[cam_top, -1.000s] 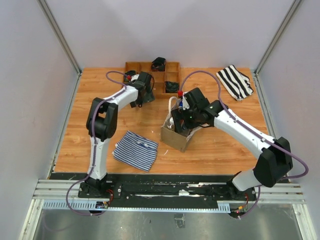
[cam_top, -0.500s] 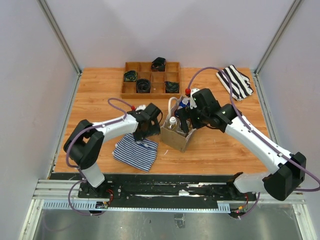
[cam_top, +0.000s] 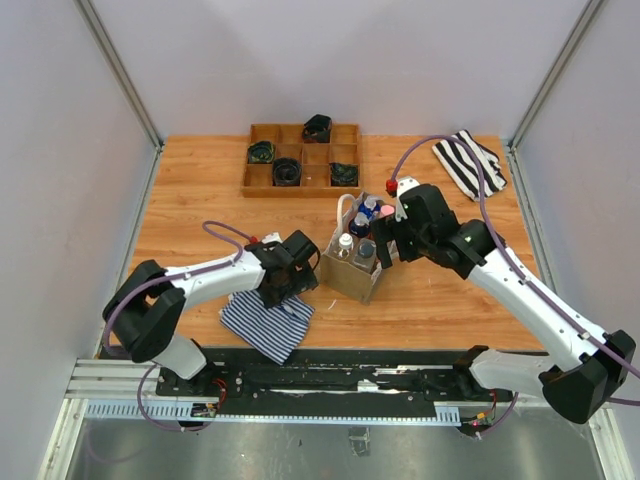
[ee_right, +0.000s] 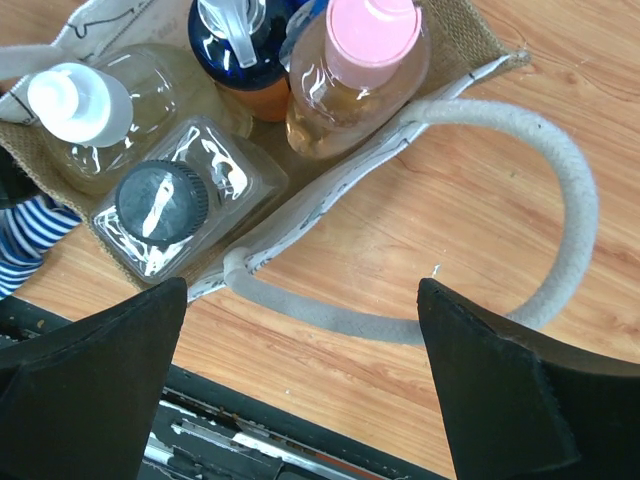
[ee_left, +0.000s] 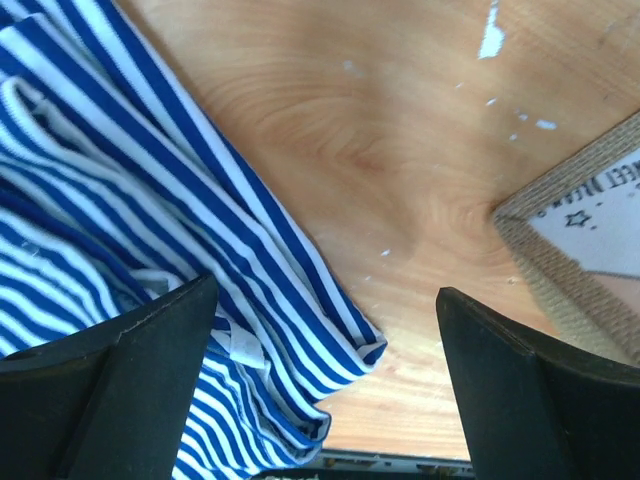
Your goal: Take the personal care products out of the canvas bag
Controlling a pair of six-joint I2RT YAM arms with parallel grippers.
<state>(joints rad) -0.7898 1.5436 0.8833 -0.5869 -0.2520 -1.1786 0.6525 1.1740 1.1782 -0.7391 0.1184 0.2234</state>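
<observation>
The canvas bag (cam_top: pixel 350 275) stands mid-table with bottles upright inside. In the right wrist view it (ee_right: pixel 330 190) holds a clear bottle with a white cap (ee_right: pixel 80 105), a clear one with a grey cap (ee_right: pixel 160 200), an orange one with a blue pump (ee_right: pixel 235 50) and a peach one with a pink cap (ee_right: pixel 365 60). One rope handle (ee_right: pixel 560 210) lies on the wood. My right gripper (cam_top: pixel 383 250) is open and empty over the bag's right side (ee_right: pixel 300 390). My left gripper (cam_top: pixel 297 280) is open and empty just left of the bag (ee_left: pixel 325 400), whose corner (ee_left: pixel 590 200) shows there.
A blue striped cloth (cam_top: pixel 265 320) lies under and beside the left gripper, also in the left wrist view (ee_left: pixel 150 250). A wooden compartment tray (cam_top: pixel 263 185) with black rolled items stands at the back. A black-and-white striped cloth (cam_top: pixel 470 163) lies back right.
My left arm has swung from the tray at the back to the bag's left side. My right gripper has drawn up and rightward out of the bag, empty.
</observation>
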